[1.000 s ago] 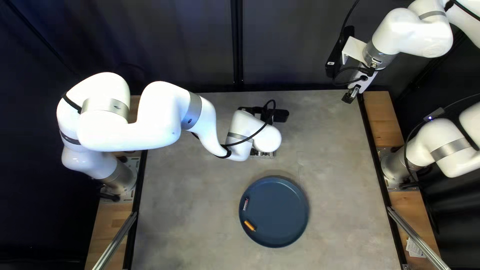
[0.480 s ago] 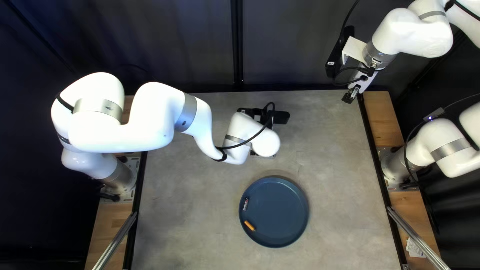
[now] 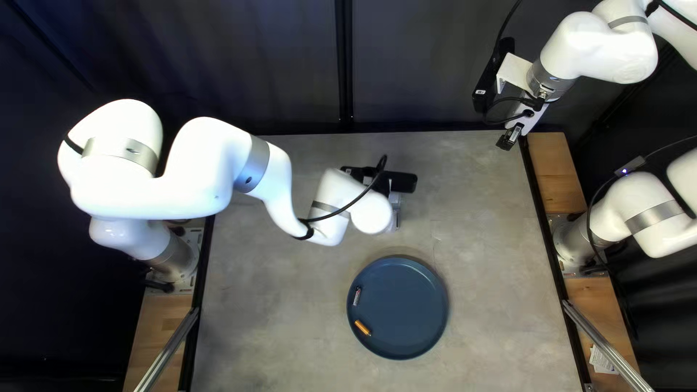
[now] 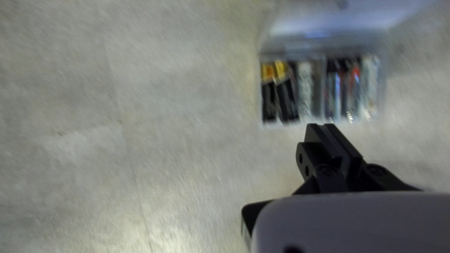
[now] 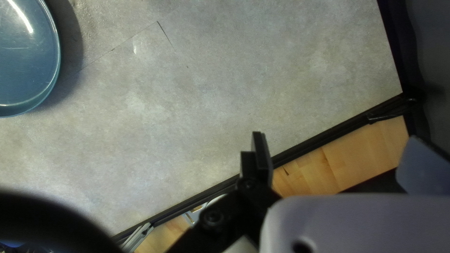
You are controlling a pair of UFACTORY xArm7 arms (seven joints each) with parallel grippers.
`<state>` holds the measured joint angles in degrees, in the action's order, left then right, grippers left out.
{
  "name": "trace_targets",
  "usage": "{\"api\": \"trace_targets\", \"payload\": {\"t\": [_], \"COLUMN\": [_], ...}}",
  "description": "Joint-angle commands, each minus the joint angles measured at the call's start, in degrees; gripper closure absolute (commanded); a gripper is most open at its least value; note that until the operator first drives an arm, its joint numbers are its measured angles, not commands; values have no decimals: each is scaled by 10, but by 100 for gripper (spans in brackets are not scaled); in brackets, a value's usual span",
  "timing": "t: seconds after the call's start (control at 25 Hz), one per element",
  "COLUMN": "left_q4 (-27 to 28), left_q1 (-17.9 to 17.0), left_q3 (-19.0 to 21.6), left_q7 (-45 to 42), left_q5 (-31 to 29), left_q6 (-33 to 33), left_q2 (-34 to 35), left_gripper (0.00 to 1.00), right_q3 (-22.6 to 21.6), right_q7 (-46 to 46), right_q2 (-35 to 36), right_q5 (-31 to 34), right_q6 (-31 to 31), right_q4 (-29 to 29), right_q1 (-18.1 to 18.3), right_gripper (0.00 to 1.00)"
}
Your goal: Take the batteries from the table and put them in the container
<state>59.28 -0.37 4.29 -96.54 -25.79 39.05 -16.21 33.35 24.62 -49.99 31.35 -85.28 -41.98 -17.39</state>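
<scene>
Ok, two loose batteries, both lying in the blue plate (image 3: 425, 326), not on the bare table (image 3: 272, 305). The grey battery (image 3: 357, 296) is by the plate's left rim in the top left view. The orange battery (image 3: 362, 328) is just nearer the table's near edge, apart from it.

Handling guess: small, rigid, light, smooth round cans. They'll roll, and squirt out of a skewed pinch. Take each mid-body, pads across the diameter, straight down. The plate's lip is close on that side, so watch clearance.

Case (image 4: 323, 38) sits on the table beyond the plate, under the left wrist. In the left wrist view it's just ahead of the left gripper (image 4: 321, 130), with a packed row (image 4: 316, 91) of batteries side by side in it. Nothing shows in that gripper, and it's closed.

Left arm (image 3: 218, 169) reaches from its base to table centre, elbow bent, wrist pointing down. Right arm (image 3: 599, 49) is parked high over the far right corner, right gripper (image 3: 509, 140) spread wide, empty.
</scene>
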Motion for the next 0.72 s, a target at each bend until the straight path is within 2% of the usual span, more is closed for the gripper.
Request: {"api": "trace_targets", "payload": {"t": [0.04,0.2,0.48,0.72], "left_q4": [21,47,10,4], "left_q1": [-14,-24,11,50], "left_q3": [52,81,144,176], "left_q7": [87,171,402,573], "left_q5": [35,27,75,86], "left_q6": [3,12,-16,-44], "left_q2": [-10,-36,-13,-43], "left_gripper": [0,0,0,0], "right_q3": [0,0,0,0], "right_q7": [0,0,0,0], "right_q2": [0,0,0,0], "right_q5": [0,0,0,0], "right_q6": [0,0,0,0], "right_q4": [0,0,0,0], "right_q1": [0,0,0,0], "right_gripper": [0,0,0,0]}}
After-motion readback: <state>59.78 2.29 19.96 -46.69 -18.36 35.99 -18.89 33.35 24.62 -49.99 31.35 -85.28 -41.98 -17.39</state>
